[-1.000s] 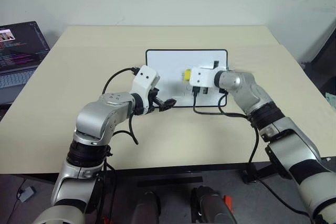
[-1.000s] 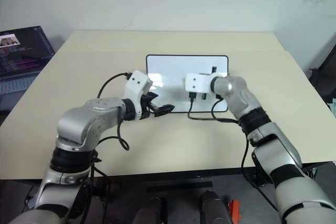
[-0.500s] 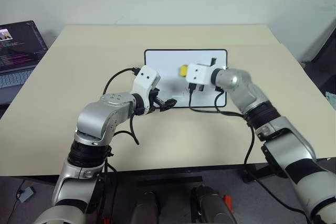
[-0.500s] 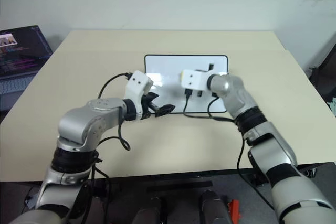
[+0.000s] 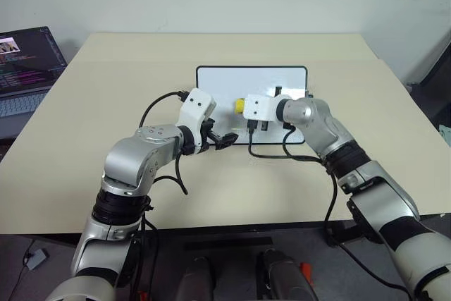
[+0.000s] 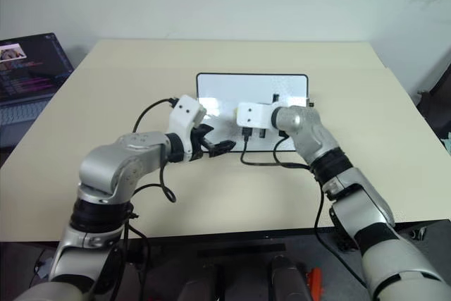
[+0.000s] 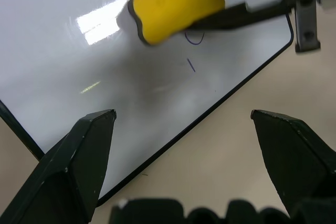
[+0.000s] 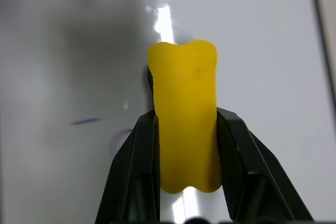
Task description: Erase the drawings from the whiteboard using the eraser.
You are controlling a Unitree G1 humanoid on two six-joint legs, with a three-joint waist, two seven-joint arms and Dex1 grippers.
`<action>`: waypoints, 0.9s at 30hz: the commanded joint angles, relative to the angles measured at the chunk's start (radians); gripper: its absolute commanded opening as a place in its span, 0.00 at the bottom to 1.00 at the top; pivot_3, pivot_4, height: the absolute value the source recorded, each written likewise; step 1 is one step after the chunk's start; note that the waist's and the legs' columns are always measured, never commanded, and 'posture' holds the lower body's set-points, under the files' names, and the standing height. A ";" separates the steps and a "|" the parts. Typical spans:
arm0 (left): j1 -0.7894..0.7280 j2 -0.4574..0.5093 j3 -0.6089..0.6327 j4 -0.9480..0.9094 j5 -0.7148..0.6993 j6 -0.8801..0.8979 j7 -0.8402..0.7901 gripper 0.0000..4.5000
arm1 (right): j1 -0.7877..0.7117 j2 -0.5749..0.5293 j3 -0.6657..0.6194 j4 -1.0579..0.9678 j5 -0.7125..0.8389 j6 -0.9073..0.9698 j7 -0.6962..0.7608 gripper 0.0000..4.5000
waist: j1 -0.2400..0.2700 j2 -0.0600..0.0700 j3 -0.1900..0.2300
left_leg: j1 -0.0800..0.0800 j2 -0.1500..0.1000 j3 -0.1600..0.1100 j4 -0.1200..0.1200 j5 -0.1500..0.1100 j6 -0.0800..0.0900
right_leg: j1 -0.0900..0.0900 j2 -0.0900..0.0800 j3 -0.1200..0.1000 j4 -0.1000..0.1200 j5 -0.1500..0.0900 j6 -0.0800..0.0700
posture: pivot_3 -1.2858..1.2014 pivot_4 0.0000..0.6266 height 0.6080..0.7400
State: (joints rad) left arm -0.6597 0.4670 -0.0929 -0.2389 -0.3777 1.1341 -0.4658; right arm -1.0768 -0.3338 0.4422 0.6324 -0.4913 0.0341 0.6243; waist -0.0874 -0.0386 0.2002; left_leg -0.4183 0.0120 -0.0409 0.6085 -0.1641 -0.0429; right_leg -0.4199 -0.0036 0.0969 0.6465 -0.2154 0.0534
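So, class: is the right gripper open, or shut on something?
Shut on the eraser: the right gripper has its two black fingers pressed against the yellow block's sides, over the whiteboard.

laptop point(image 5: 25, 68) cut by frame edge, whiteboard point(image 5: 225, 82) partly behind arms

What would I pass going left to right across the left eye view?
Dark-screened open laptop → left gripper → small yellow eraser block → right gripper's white boxy wrist housing, the last three over the glossy white black-framed whiteboard.
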 commanded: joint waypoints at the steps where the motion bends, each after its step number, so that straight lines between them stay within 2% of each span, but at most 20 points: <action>1: -0.017 -0.001 0.010 -0.032 -0.002 -0.008 0.002 1.00 | -0.049 -0.028 -0.061 0.038 0.006 0.005 -0.072 0.24 | 0.001 0.000 0.000 | 0.000 0.000 0.000 0.000 0.000 0.000 | 0.000 0.000 0.000 0.000 0.000 0.000 | 0.52 0.24 1.00; 4: -0.015 0.003 0.009 -0.032 -0.001 -0.011 -0.001 1.00 | -0.048 -0.029 -0.121 0.047 0.087 -0.009 -0.048 0.24 | 0.001 0.000 0.000 | 0.000 0.000 0.000 0.000 0.000 0.000 | 0.000 0.000 0.000 -0.001 0.000 0.000 | 0.52 0.24 1.00; 8: -0.007 0.030 0.021 -0.049 -0.008 -0.011 -0.020 1.00 | 0.011 -0.012 -0.288 -0.143 0.368 0.073 0.140 0.24 | 0.000 0.000 0.000 | -0.001 0.000 0.000 -0.001 0.000 0.000 | 0.000 0.000 0.000 -0.001 0.002 0.004 | 0.52 0.24 1.00; 11: 0.006 0.059 0.030 -0.061 -0.018 -0.016 -0.041 1.00 | 0.057 -0.031 -0.373 -0.266 0.495 0.126 0.193 0.24 | -0.001 0.000 0.000 | -0.001 0.000 -0.001 -0.002 -0.001 0.000 | -0.001 0.000 -0.001 -0.001 0.002 0.005 | 0.52 0.24 1.00; 15: 0.061 0.137 0.057 -0.104 -0.052 0.000 -0.093 1.00 | 0.123 -0.073 -0.528 -0.382 0.647 0.217 0.171 0.24 | 0.001 0.000 0.000 | -0.001 0.000 -0.001 -0.002 -0.001 0.000 | -0.001 0.000 -0.001 -0.001 0.001 0.004 | 0.52 0.24 1.00; 20: 0.133 0.187 0.057 -0.145 -0.073 -0.001 -0.115 1.00 | 0.189 -0.070 -0.764 -0.431 0.852 0.310 0.044 0.24 | 0.002 0.000 0.000 | -0.001 0.000 0.000 -0.001 -0.001 0.000 | -0.001 0.000 0.000 -0.001 -0.002 -0.002 | 0.52 0.24 1.00; 27: 0.164 0.188 0.044 -0.148 -0.073 -0.038 -0.125 1.00 | 0.307 -0.102 -0.871 -0.487 0.947 0.292 -0.011 0.24 | 0.001 0.000 0.000 | -0.001 0.000 0.001 -0.001 -0.001 0.000 | -0.001 0.000 0.000 -0.002 -0.002 -0.002 | 0.52 0.24 1.00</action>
State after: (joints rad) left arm -0.4829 0.6533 -0.0548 -0.3550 -0.4480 1.1227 -0.5823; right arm -0.7557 -0.4273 -0.3700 0.1904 0.3968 0.3399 0.6384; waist -0.0866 -0.0384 0.2004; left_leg -0.4196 0.0124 -0.0396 0.6077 -0.1649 -0.0432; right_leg -0.4208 -0.0037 0.0975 0.6450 -0.2172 0.0515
